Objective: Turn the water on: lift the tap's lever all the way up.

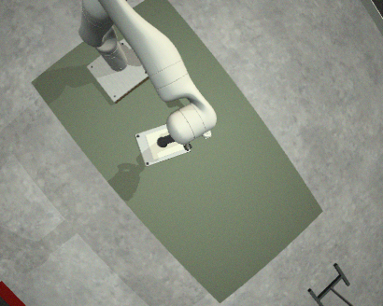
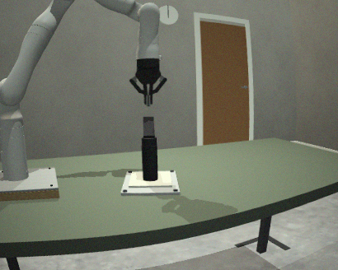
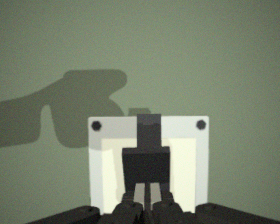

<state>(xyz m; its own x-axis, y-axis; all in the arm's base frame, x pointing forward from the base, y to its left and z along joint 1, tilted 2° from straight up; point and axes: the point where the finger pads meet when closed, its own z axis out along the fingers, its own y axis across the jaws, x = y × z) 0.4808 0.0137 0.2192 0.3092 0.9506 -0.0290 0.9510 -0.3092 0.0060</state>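
The tap is a black upright cylinder (image 2: 150,158) on a white base plate (image 2: 150,182) in the middle of the green table. Its grey lever (image 2: 148,126) stands at the tap's top. My gripper (image 2: 147,102) hangs straight above the lever with a clear gap, fingers shut together on nothing. In the wrist view the shut fingers (image 3: 148,192) point down over the dark tap (image 3: 147,162) and the white plate (image 3: 149,160). From above, the arm's wrist covers part of the plate (image 1: 162,146).
The arm's own base plate (image 2: 24,183) sits at the table's left end. A brown door (image 2: 225,82) is in the back wall. The table's curved front edge runs close below the tap plate.
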